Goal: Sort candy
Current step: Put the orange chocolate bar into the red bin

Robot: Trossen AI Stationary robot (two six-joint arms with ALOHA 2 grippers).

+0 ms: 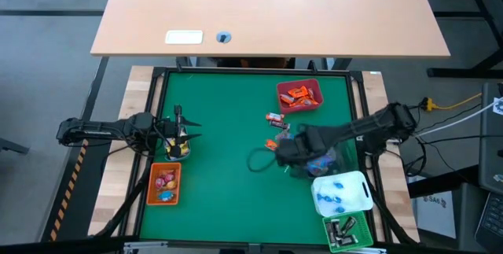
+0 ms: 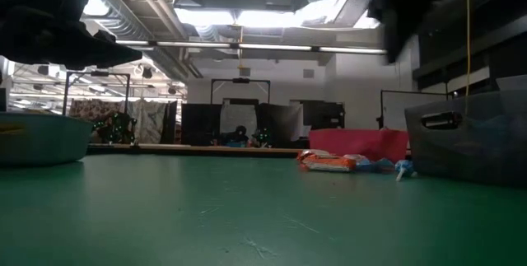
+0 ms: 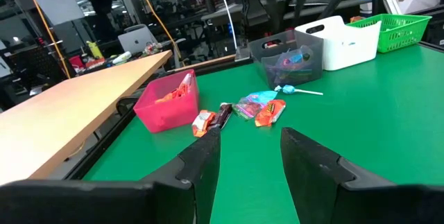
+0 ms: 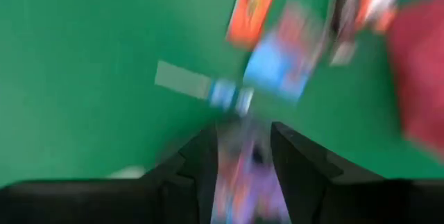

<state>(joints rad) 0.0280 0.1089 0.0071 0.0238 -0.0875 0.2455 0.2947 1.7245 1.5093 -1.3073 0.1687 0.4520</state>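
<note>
The candy (image 3: 262, 107) is seen as small crinkled wrappers, orange-red, blue and dark, loose on the green mat of the table (image 1: 228, 199) near its right edge, just beside a red plastic bin (image 1: 299, 95). More lies in a clear grey bin (image 3: 288, 56). The right hand (image 4: 243, 156) is part open and empty above a purplish wrapped piece, blurred beyond reading. The left hand (image 3: 250, 158), near the left edge, is held open and empty. No wrapper print can be read.
</note>
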